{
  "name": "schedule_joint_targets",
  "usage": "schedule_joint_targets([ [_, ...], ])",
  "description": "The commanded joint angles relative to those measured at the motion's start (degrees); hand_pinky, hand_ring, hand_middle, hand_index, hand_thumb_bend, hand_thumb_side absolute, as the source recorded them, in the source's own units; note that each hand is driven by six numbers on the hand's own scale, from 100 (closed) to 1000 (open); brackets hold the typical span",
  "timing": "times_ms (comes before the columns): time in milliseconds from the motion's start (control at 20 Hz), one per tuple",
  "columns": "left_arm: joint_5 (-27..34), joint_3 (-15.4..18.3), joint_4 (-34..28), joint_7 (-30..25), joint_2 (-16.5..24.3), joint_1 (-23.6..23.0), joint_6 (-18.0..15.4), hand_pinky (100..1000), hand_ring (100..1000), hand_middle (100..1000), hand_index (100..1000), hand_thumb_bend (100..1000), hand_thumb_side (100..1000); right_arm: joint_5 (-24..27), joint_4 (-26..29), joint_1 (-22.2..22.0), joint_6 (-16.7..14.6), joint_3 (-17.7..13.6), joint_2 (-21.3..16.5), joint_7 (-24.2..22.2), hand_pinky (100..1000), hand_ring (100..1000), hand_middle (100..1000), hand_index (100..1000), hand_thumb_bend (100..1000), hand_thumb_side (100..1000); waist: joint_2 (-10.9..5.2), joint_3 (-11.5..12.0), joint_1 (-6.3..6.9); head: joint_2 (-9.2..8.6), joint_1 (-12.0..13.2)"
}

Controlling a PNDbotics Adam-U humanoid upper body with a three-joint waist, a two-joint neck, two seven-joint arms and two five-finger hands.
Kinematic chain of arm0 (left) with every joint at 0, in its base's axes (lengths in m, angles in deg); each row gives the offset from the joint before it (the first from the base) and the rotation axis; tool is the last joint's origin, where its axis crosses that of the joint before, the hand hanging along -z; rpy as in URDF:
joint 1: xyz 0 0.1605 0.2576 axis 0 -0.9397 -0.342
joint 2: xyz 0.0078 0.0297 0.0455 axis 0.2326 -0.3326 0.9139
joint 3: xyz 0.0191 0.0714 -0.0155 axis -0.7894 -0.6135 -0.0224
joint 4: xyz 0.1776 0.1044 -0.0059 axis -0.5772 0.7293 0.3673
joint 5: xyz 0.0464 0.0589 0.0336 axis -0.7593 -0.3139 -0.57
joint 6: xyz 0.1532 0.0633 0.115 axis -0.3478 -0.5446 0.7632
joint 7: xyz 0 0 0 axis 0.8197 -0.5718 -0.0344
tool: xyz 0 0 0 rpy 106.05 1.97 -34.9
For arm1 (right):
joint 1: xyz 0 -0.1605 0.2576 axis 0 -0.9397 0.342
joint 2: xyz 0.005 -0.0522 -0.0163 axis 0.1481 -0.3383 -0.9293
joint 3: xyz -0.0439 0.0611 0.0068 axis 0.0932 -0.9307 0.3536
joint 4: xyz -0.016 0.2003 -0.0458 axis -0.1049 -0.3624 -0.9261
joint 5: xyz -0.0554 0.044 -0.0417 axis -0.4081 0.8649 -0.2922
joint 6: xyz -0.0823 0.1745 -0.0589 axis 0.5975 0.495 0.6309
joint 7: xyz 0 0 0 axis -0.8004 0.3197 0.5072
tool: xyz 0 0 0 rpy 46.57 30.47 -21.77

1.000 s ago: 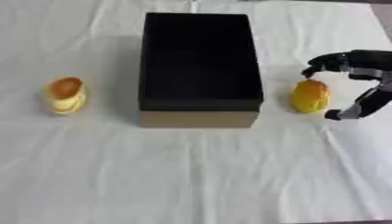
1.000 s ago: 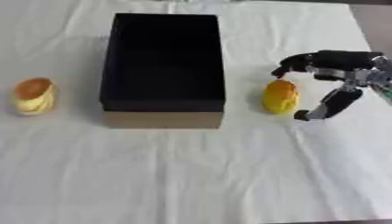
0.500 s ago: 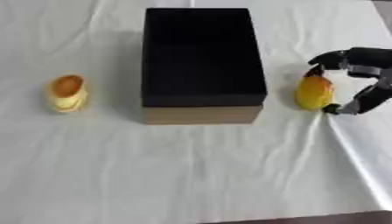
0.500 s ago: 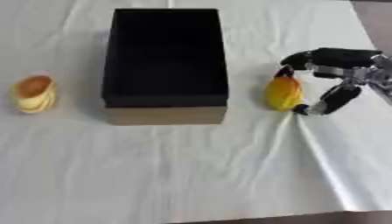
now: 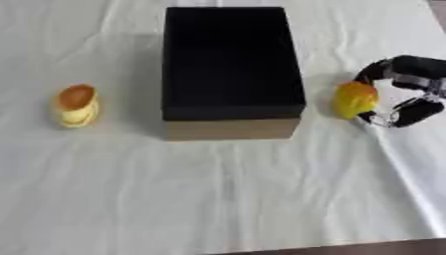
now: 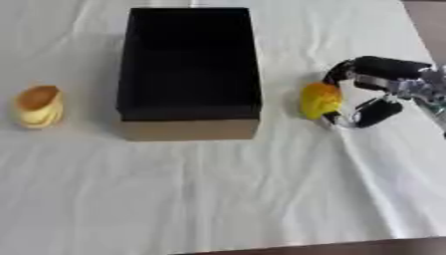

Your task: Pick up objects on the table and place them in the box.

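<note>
A table (image 5: 226, 199) covered by a wrinkled white cloth fills nearly the whole frame; a strip of darker surface shows along the bottom right edge and at the upper right corner. In the upper centre stands an open rectangular cardboard box with a black interior (image 5: 231, 60), its long axis running from the top of the frame downward and its plain tan front wall facing the lower edge. Nothing can be made out inside the box against its dark lining.

At the right of the frame, just beside the box's right wall but apart from it, lies a rounded yellow-orange object (image 6: 320, 100) on the cloth. The black right robot hand (image 6: 366, 94), entering from the right edge, is clamped on this object: its fingers (image 6: 341, 69) curve over the top and far side, while the thumb (image 6: 375, 112) closes in from the lower right. The object appears to rest on the cloth.

At the left of the frame, well apart from the box, sits a second small object, pale yellow with an orange-brown top (image 5: 76, 105). The box stands between the two objects. The left robot hand shows in neither view.
</note>
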Motion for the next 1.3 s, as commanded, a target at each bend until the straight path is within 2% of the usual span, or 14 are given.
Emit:
schedule_joint_targets([
  [50, 0.3, 0.4, -0.9, -0.2, 1.1, 0.4, 0.0, 863, 894, 784, 896, 100, 650, 2.1, 2.2, 0.2, 2.0, -0.5, -2.8, -1.6, 857, 804, 389, 661, 100, 413, -1.66, -0.1, 0.07, -0.25, -0.1],
  [150, 0.4, 0.3, -0.9, -0.2, 1.2, 0.5, 0.0, 863, 894, 784, 896, 100, 648, 3.8, 3.2, 0.3, 2.6, -1.0, -3.3, -1.9, 862, 806, 366, 650, 100, 366, -1.92, -0.3, 0.06, -0.38, 0.0],
  [400, 0.4, 0.2, -0.9, -0.3, 1.5, 0.5, 0.1, 863, 893, 784, 896, 100, 644, 9.0, 6.3, 0.7, 3.1, -2.7, -4.9, -0.9, 867, 810, 356, 655, 100, 316, -2.51, -0.5, 0.02, -0.6, 0.2],
  [750, 0.4, 0.1, -0.9, -0.2, 1.8, 0.7, 0.0, 863, 893, 785, 896, 100, 643, 18.2, 14.0, 3.0, 3.6, -6.3, -6.9, 2.2, 880, 791, 309, 643, 100, 210, -2.71, -0.5, -0.39, -0.53, -0.1],
  [850, 0.5, 0.0, -0.9, -0.3, 1.9, 0.8, 0.0, 863, 893, 785, 896, 100, 640, 21.7, 16.4, 5.1, 4.3, -6.9, -6.7, 2.9, 882, 783, 301, 639, 100, 186, -2.73, -0.3, -0.49, -0.48, -0.3],
  [1000, 0.7, -0.3, -0.9, -0.4, 2.1, 1.4, -0.2, 863, 892, 785, 896, 103, 631, 25.2, 18.5, 9.1, 5.3, -6.1, -6.4, 2.1, 874, 776, 302, 638, 100, 183, -2.86, 0.2, -0.74, -0.63, -1.0],
  [1150, 1.0, -0.8, -0.9, -0.5, 2.4, 2.8, -0.6, 862, 889, 785, 896, 124, 606, 25.7, 18.8, 14.6, 5.5, -3.8, -4.4, 0.6, 866, 772, 305, 640, 100, 171, -2.94, 1.2, -0.99, -0.91, -2.3],
  [1300, 1.6, -1.8, -0.9, -0.4, 3.0, 5.3, -2.0, 860, 882, 784, 896, 162, 559, 25.1, 17.2, 20.7, 5.4, -1.2, -0.6, -0.8, 865, 771, 308, 642, 100, 156, -2.99, 2.9, -1.39, -1.16, -4.3],
])
